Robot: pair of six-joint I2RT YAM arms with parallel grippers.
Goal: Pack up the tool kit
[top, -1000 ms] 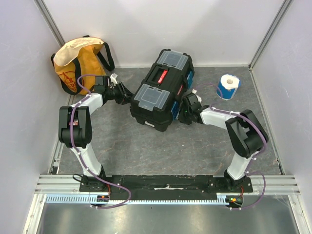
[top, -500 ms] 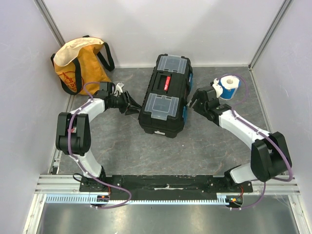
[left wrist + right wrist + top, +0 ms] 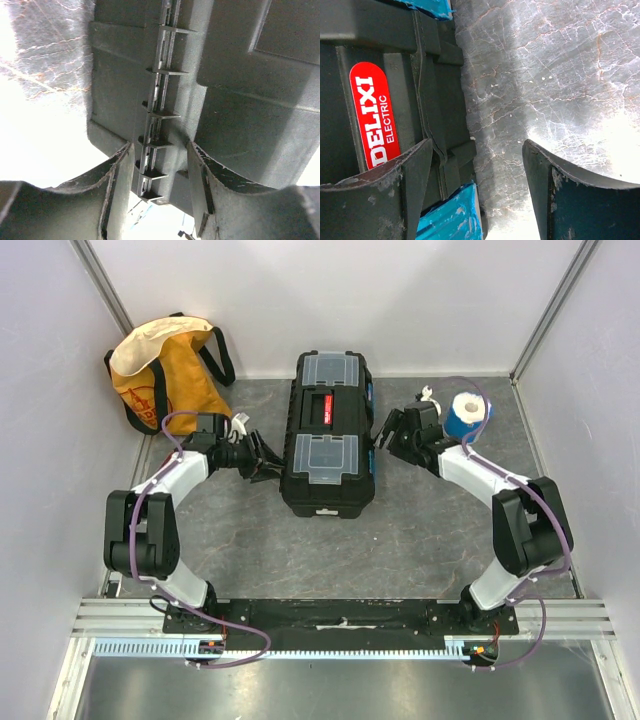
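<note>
The tabletop was grey and marbled, with pale walls on three sides. A yellow fabric bag slumped in the far left corner, and a blue-and-white roll stood off to the right. The tool kit sat in the middle with its lid down, its long axis running straight away from the arm bases toward the back wall.

The two arms flanked it, one on each long side. The left arm reached in from the left, its jaws partly parted and straddling the ribbed hinge seam. They were right up against the plastic, but I saw nothing pinched between them. The right arm came in from the right with its jaws spread wide and holding nothing. One finger hung over the box's edge by the red label and the other over bare tabletop.

The blue latches lay on that right-hand face — just beside the right jaws and across the whole box from the left ones. I could not tell whether they were fastened. If closing them came next, I judged the right arm the nearer by far — a short move sideways into the wall, with the left bracing the hinge side.
</note>
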